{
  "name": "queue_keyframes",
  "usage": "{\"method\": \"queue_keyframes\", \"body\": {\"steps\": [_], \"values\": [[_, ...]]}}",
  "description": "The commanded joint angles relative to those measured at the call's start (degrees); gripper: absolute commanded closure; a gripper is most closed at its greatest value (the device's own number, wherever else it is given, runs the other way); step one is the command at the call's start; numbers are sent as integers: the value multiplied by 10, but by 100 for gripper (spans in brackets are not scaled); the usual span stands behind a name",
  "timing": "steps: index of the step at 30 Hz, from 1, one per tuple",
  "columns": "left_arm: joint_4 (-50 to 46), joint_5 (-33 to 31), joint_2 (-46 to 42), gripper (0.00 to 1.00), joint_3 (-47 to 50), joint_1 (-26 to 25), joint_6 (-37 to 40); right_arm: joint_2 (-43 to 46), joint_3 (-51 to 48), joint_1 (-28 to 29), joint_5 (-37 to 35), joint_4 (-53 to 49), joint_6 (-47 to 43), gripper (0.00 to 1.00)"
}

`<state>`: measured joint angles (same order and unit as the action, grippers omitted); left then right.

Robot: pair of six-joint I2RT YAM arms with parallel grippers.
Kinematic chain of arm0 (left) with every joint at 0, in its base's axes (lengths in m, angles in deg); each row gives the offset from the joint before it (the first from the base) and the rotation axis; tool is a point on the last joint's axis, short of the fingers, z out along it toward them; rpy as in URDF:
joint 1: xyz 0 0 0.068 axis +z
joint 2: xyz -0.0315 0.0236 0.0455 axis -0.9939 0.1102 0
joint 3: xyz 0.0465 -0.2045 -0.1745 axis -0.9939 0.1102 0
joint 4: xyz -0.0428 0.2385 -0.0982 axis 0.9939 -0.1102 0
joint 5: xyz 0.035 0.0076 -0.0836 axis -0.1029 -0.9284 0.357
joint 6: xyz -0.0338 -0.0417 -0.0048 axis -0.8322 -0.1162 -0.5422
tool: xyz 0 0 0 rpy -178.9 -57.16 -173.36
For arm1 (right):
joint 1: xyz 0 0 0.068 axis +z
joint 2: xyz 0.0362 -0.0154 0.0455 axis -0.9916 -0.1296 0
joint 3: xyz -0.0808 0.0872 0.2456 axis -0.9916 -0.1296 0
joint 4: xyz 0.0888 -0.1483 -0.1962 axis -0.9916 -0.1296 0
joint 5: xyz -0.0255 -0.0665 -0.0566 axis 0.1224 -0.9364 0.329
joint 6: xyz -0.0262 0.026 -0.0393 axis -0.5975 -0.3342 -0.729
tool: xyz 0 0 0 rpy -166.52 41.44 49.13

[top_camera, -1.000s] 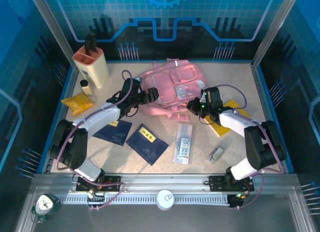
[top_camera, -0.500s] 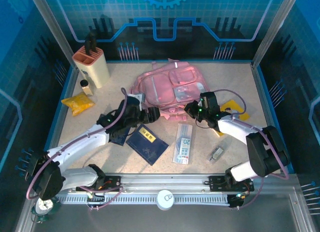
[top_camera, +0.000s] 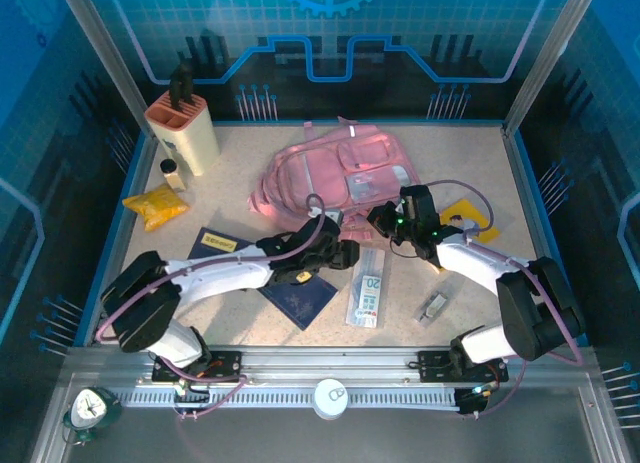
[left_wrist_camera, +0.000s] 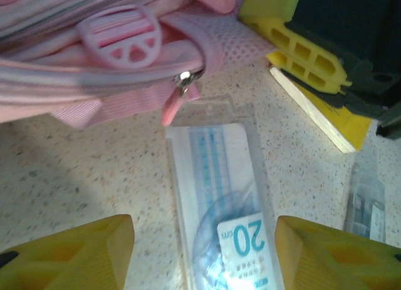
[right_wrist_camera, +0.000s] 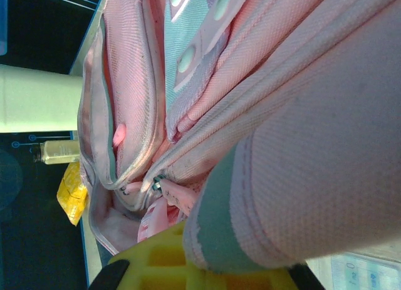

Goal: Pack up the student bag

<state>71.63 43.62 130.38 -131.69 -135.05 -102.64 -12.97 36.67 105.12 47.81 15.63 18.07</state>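
On the left side, the left gripper hangs with its yellow fingers apart over a flat clear plastic ruler packet, and the large pink fabric student bag lies just behind it at mid-table. This bag is probably light, soft and floppy, so a hem or strap seems best to hold. The right gripper is closed tight on its near right edge.
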Motion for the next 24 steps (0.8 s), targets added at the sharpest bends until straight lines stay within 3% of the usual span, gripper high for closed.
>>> {"method": "queue_keyframes", "body": {"steps": [1, 9, 24], "values": [[7, -29, 27, 41, -38, -1, 23, 18, 4, 13, 17, 50, 5, 100], [-16, -56, 104, 46, -101, -1, 69, 12, 8, 12, 22, 55, 15, 100], [-72, -151, 210, 53, -205, 7, 65, 0, 16, 22, 25, 64, 22, 100]]}}
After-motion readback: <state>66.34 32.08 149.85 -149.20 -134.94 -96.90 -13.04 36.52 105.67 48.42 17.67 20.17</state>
